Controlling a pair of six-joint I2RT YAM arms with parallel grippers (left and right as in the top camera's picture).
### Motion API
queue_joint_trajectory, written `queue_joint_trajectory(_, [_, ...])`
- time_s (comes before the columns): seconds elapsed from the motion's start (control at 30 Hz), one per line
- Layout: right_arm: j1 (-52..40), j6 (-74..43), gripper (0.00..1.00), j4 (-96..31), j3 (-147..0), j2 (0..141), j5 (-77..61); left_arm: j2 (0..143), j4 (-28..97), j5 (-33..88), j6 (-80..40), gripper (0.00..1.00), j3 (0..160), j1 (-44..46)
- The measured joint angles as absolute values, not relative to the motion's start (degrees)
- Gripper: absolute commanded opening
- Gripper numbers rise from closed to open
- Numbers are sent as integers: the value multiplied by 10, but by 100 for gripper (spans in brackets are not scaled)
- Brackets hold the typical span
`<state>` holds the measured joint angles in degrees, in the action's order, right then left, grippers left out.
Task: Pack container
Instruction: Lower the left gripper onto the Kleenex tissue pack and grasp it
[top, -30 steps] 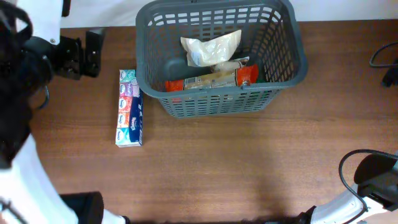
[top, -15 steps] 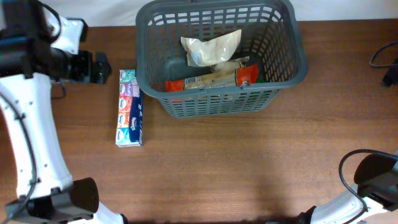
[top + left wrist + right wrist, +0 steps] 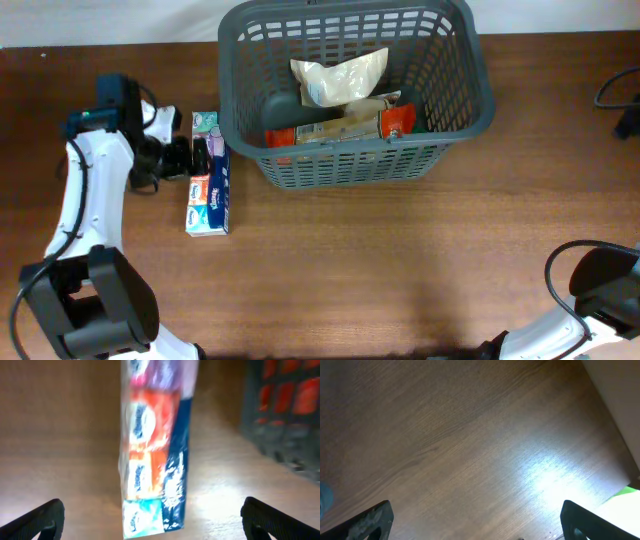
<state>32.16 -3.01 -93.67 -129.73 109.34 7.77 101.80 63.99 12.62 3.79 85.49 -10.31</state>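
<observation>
Your left gripper has swung in from the far left and now sits at the tissue pack. Its jaws are spread wide either side of the pack, gripping nothing yet. The container stands unmoved at the far centre, just right of the pack, already holding a white bag and an orange packet. Only the pack looks left to load. Your right gripper hangs wide open and empty over the near-right table.
</observation>
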Motion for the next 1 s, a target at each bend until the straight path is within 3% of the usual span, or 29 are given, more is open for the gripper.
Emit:
queue_joint_trajectory(0.3, [322, -30, 99, -937, -1297, 1093, 78, 1018, 603, 45, 8, 99, 817, -77])
queue_joint_trajectory(0.57, [322, -30, 99, -937, -1297, 1093, 78, 1022, 571, 29, 25, 99, 812, -24])
queue_joint_trajectory(1.0, [322, -30, 98, -936, -1297, 1093, 78, 1107, 555, 22, 25, 99, 811, -22])
